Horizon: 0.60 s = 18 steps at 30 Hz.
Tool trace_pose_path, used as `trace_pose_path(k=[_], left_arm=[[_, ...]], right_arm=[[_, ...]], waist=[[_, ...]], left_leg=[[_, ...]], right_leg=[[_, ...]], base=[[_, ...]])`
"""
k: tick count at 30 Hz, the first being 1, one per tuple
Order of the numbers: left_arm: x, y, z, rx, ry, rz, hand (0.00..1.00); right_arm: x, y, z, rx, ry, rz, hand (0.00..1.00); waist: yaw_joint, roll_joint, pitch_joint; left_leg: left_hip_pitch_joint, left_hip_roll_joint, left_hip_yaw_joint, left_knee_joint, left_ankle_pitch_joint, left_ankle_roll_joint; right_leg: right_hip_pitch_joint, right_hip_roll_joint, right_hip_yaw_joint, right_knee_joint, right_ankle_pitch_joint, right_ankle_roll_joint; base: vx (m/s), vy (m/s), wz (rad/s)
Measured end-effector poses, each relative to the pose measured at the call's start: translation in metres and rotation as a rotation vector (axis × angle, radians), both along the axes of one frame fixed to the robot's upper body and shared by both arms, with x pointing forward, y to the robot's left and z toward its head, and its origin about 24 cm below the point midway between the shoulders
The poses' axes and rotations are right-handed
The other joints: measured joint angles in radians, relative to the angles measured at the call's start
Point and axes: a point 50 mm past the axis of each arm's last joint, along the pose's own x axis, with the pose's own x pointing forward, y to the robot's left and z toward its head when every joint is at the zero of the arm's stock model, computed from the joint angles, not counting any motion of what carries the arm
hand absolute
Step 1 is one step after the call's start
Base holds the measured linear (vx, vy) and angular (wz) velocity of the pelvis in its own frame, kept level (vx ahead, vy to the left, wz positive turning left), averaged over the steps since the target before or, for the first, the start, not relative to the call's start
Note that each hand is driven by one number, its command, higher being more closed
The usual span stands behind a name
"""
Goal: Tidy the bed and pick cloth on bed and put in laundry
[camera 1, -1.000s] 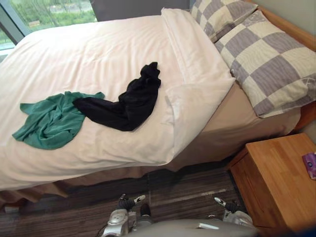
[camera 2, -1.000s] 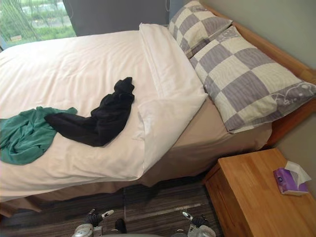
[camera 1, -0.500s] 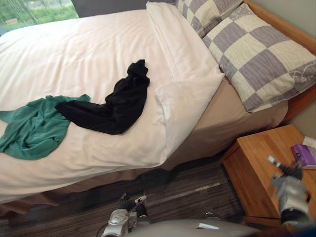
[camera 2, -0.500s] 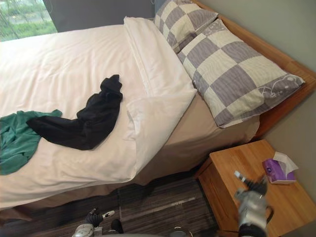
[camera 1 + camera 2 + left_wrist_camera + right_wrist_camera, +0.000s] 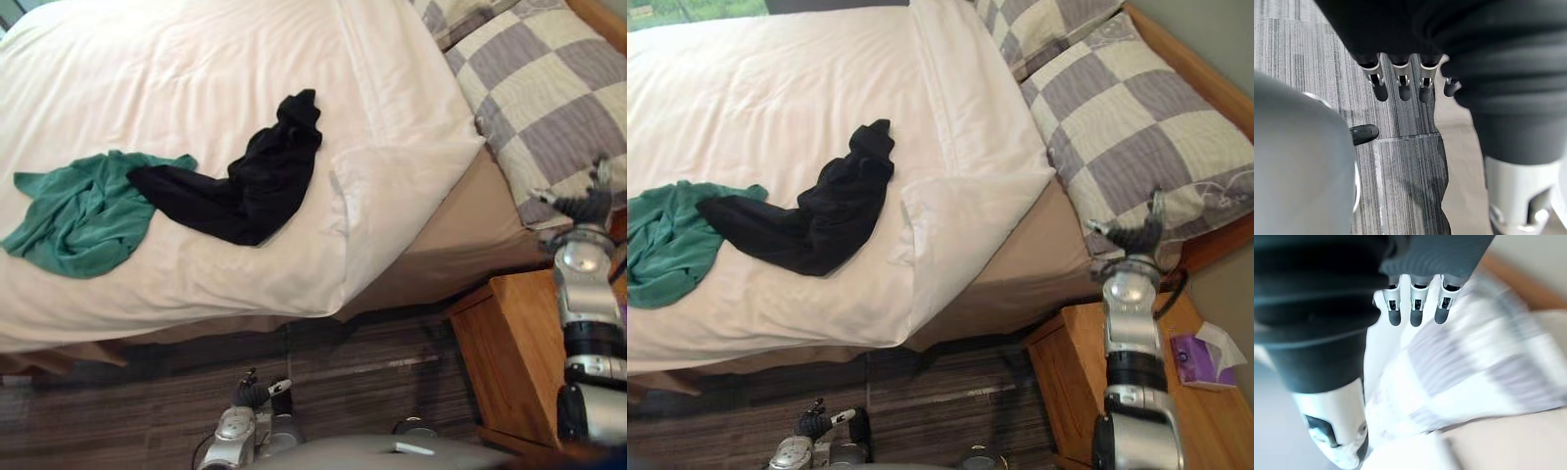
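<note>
Across the white duvet (image 5: 196, 78), about midway along the bed and toward its near edge, a black garment (image 5: 245, 186) lies in a crumpled diagonal strip. Its lower end touches a green cloth (image 5: 78, 211) bunched closer to the foot-end side. Nearer the head of the bed, the duvet's near corner (image 5: 392, 196) is folded back on itself, baring the tan sheet (image 5: 1038, 264) along the bed's side. Checked pillows (image 5: 558, 108) sit at the head.

The right hand (image 5: 1132, 235) is up at the near corner of the front pillow, above the wooden nightstand (image 5: 1087, 362) with its purple tissue box (image 5: 1195, 357). Its fingers are spread and hold nothing. The left hand (image 5: 1403, 88) hangs low over the striped carpet (image 5: 372, 352) in front of the bed, fingers straight and empty.

Both cloths look light, soft and limp, so I'd expect them to sag and trail from whatever point is gripped. The black piece seems best taken at its thick middle fold, where enough fabric is gathered for the fingers to close round. A grab at the thin lower end could drag the green cloth along or let the fabric slip free. The green one is heaped enough to pinch at its raised centre.
</note>
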Motion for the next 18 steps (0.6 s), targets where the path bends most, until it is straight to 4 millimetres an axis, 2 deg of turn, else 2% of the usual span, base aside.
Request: trace_pose_path(k=[3, 5, 7, 10, 15, 17, 18], left_arm=[[0.007, -0.003, 0.003, 0.004, -0.035, -0.011, 0.00], [0.015, -0.004, 0.007, 0.011, -0.064, -0.013, 0.00], [0.026, -0.006, 0.012, 0.018, -0.105, -0.013, 0.00], [0.036, -0.009, 0.016, 0.026, -0.145, -0.016, 0.00], [0.055, -0.007, 0.025, 0.049, -0.194, -0.033, 0.00], [0.063, -0.004, 0.029, 0.062, -0.220, -0.038, 0.00], [0.065, -0.003, 0.031, 0.067, -0.229, -0.038, 0.00]], right_arm=[[0.012, 0.014, 0.031, -0.115, -0.054, 0.053, 0.00], [0.019, 0.021, 0.061, -0.175, -0.117, 0.077, 0.00], [0.023, 0.027, 0.096, -0.237, -0.195, 0.092, 0.00], [0.027, 0.034, 0.126, -0.309, -0.249, 0.094, 0.00], [0.036, 0.052, 0.139, -0.357, -0.261, 0.141, 0.00], [0.038, 0.066, 0.153, -0.384, -0.298, 0.173, 0.00], [0.038, 0.066, 0.156, -0.387, -0.303, 0.168, 0.00]], waist=[[0.005, 0.008, 0.019], [0.004, 0.011, 0.055], [0.019, 0.026, 0.094], [0.033, 0.047, 0.124], [0.058, 0.050, 0.170], [0.063, 0.052, 0.193], [0.066, 0.052, 0.199]], left_leg=[[-0.059, -0.003, -0.017, 0.002, 0.024, 0.009], [-0.099, -0.005, -0.035, 0.005, 0.053, 0.016], [-0.135, 0.002, -0.043, 0.005, 0.068, 0.021], [-0.187, 0.007, -0.072, 0.002, 0.077, 0.024], [-0.246, 0.006, -0.105, 0.001, 0.094, 0.033], [-0.283, 0.004, -0.115, 0.001, 0.105, 0.033], [-0.295, 0.002, -0.120, 0.003, 0.109, 0.034]], right_leg=[[-0.041, 0.000, -0.007, 0.000, 0.018, -0.003], [-0.071, 0.001, -0.007, 0.000, 0.029, -0.006], [-0.102, 0.011, -0.012, 0.000, 0.044, -0.010], [-0.147, 0.015, -0.030, 0.026, 0.047, -0.010], [-0.204, 0.011, -0.051, 0.065, 0.046, -0.011], [-0.248, 0.004, -0.053, 0.094, 0.042, -0.013], [-0.260, 0.000, -0.057, 0.104, 0.040, -0.013]], base=[[-0.06, 0.034, 0.18], [-0.11, 0.061, 0.21], [-0.14, 0.052, 0.13], [-0.12, 0.055, 0.20], [-0.09, 0.040, 0.17], [-0.07, 0.025, 0.09], [-0.02, 0.016, 0.13]])
